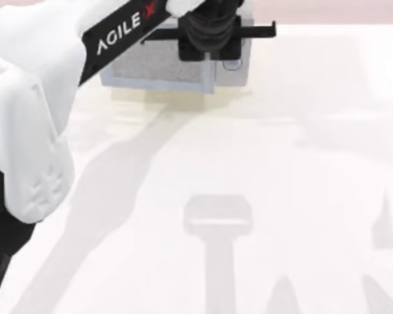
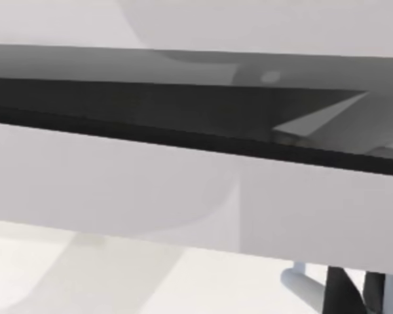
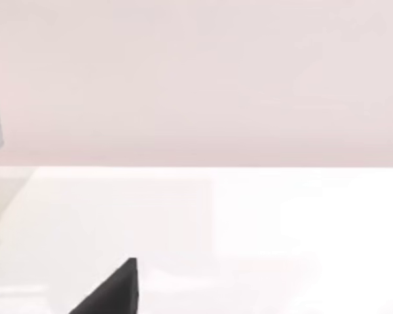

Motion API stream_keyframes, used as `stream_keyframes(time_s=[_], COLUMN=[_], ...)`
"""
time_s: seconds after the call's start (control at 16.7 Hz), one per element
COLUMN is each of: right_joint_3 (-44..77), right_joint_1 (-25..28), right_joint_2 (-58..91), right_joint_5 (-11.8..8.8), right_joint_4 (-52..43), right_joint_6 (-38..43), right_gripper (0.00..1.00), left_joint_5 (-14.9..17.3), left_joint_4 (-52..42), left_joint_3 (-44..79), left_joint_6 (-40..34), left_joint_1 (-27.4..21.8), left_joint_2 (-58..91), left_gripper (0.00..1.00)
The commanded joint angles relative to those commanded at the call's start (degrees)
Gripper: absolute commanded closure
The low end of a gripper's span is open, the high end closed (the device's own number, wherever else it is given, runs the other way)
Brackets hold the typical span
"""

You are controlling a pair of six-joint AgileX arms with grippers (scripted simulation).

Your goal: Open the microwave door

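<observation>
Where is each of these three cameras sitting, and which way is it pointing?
Top view: above the table, looking down at the microwave; the left arm reaches over it.
Left wrist view: on the left arm, close against the microwave, a dark gap showing.
Right wrist view: on the right arm, facing bare table; a dark tip of its end effector shows.
Top and left wrist views share the microwave.

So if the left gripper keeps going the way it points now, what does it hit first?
Most likely the microwave: the left gripper sits right over its front, by the microwave door. Depth is unclear.
</observation>
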Motion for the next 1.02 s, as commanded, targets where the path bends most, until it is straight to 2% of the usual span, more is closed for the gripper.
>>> stream_keyframes(time_s=[0.72,1.02], right_joint_3=[0.0,0.0], right_joint_1=[0.0,0.0], right_joint_2=[0.0,0.0], right_joint_5=[0.0,0.0], right_joint_4=[0.0,0.0], right_joint_6=[0.0,0.0], right_gripper=[0.00,0.00], left_joint_5=[0.2,1.5], left_joint_4=[0.2,4.8], left_joint_3=[-0.2,-9.3], left_joint_6=[0.0,3.7], left_joint_1=[-0.5,0.1], left_joint_2=[0.1,-5.2], left_gripper=[1.00,1.00])
